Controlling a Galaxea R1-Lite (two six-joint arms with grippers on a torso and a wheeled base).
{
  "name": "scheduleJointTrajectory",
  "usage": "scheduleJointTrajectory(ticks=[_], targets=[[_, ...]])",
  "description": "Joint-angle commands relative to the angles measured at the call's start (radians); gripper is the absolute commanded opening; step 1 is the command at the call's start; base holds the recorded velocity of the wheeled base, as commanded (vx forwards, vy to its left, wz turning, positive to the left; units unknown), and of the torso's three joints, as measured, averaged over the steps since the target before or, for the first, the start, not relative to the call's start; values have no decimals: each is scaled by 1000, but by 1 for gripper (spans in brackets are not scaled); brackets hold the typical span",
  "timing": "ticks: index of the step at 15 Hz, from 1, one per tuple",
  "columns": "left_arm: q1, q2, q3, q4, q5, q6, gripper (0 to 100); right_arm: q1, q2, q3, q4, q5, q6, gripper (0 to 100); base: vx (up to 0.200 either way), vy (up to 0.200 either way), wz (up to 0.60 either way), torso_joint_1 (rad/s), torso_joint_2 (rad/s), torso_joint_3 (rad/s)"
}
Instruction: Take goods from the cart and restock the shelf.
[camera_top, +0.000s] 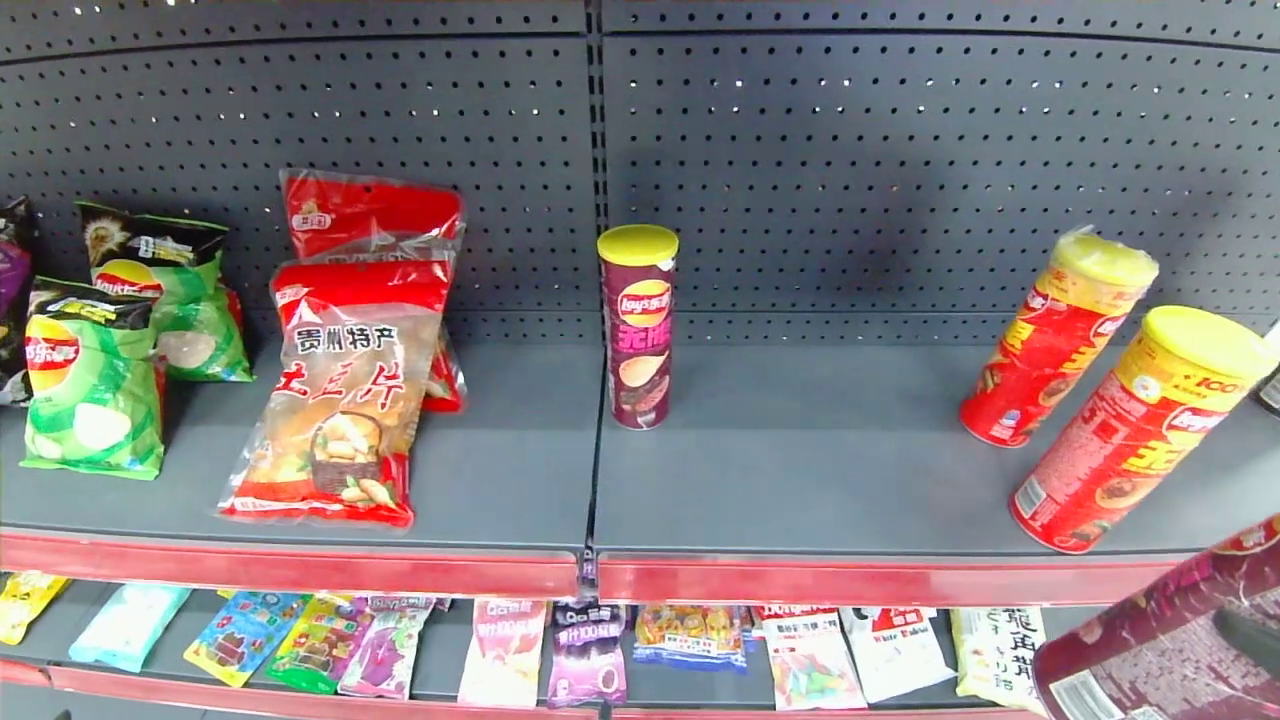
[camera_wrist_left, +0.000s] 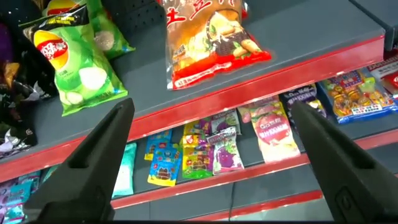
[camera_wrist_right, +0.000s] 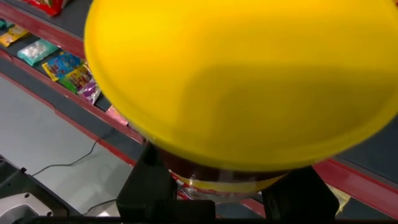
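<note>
In the head view a maroon chip can (camera_top: 1160, 650) lies tilted at the bottom right corner, in front of the shelf's red edge (camera_top: 880, 578). The right wrist view looks onto its yellow lid (camera_wrist_right: 242, 81), and my right gripper (camera_wrist_right: 221, 186) is shut on the can's body just under the lid. A matching maroon can (camera_top: 638, 328) stands upright mid-shelf. My left gripper (camera_wrist_left: 210, 106) hangs open with nothing in it in front of the shelf edge (camera_wrist_left: 205, 99), below the red snack bag (camera_wrist_left: 211, 40).
Two red cans (camera_top: 1045, 340) (camera_top: 1140, 430) lean at the shelf's right. Red snack bags (camera_top: 335, 395) and green chip bags (camera_top: 95, 390) take up the left part. Bare shelf board (camera_top: 800, 450) lies between the maroon can and the red cans. Small packets (camera_top: 590, 650) line the lower shelf.
</note>
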Motion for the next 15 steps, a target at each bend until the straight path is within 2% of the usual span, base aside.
scheduleJointTrajectory(ticks=[1,15], targets=[[0,0,2,0,1,0,100,0,3,0,0,0,-1,0,0,200,0,-12,-2,7],[-3,2,6,0,-4,5,100,0,3,16,-1,2,1,0,14,0,0,0,0,0]])
